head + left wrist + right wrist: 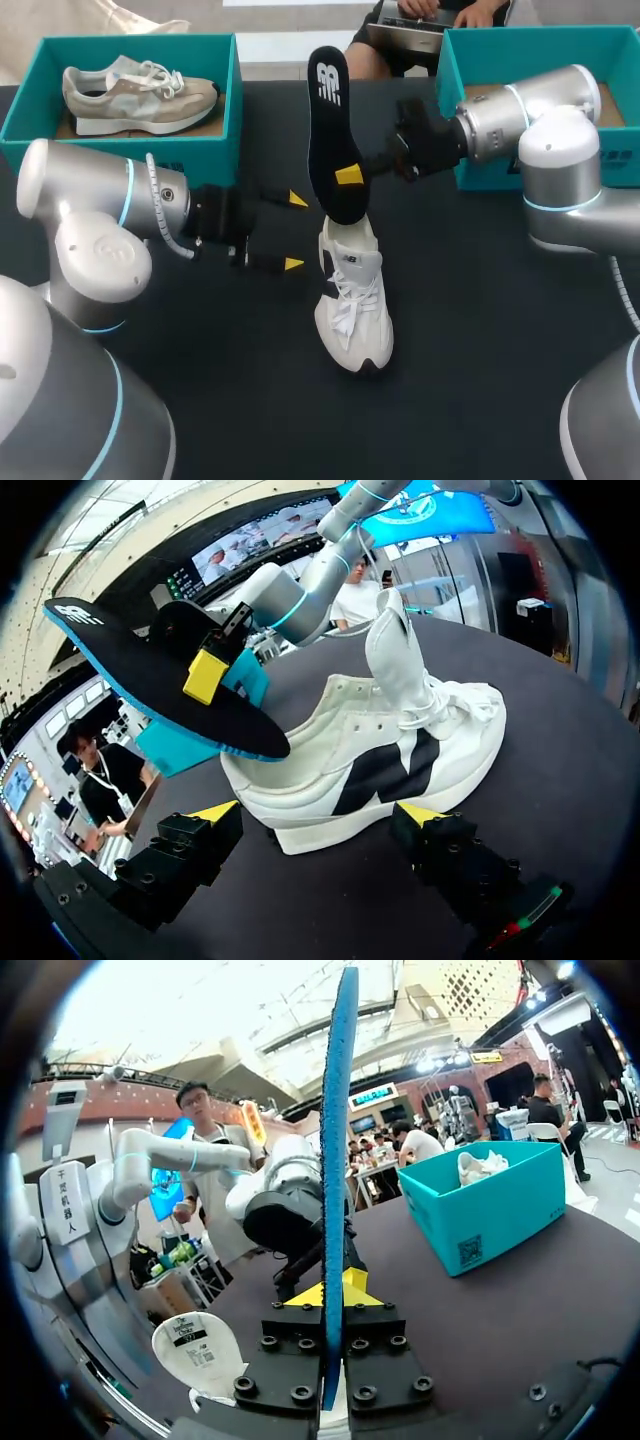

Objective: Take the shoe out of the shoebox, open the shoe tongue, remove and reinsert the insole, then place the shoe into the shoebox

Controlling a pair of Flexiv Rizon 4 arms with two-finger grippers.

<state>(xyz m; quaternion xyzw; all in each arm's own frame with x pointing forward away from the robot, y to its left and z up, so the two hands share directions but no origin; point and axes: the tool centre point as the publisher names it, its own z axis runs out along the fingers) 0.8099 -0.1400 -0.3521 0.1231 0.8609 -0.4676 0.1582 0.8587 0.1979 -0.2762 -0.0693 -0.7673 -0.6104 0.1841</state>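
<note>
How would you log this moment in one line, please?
stage: insole step | right jaws: shut on insole, upright over white sneaker | left jaws: open, beside sneaker

Shoe opening and far box partly out of sight
In the head view the insole (pixel 330 140) covers the heel opening of the shoe (pixel 355 300). The right arm (pixel 520 115) hides part of the right shoebox (pixel 455 70), which the picture's edge also cuts off.

Exhibition hall with overhead display screens (pixel 262 542)
</note>
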